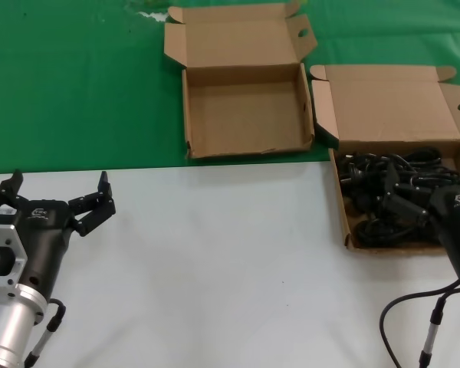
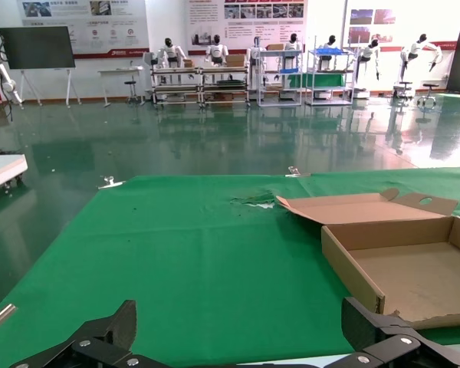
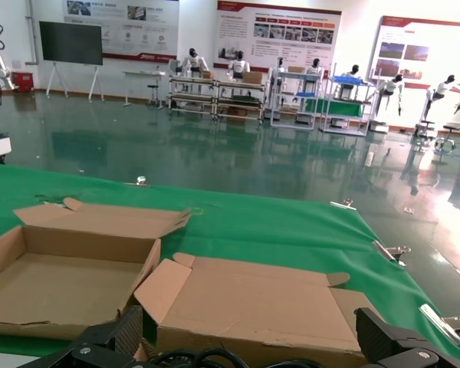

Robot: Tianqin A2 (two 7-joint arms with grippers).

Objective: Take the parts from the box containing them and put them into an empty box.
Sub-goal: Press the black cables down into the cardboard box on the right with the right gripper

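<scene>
The right gripper (image 1: 425, 203) sits directly over the box containing them (image 1: 345, 207), its body hiding the near right corner of that box; in the right wrist view its two dark fingers (image 3: 100, 345) stand wide apart with black cable loops showing between them, nothing yet held. The parts (image 1: 387, 192) are a tangled heap of black cables and plugs with no single long axis, so any strand under the gripper will likely do. The empty box (image 1: 245, 115) lies just beside the full box, on its left and slightly farther back, lid folded open, floor bare. The left gripper (image 1: 57, 199) waits well apart from the full box, spread wide.
</scene>
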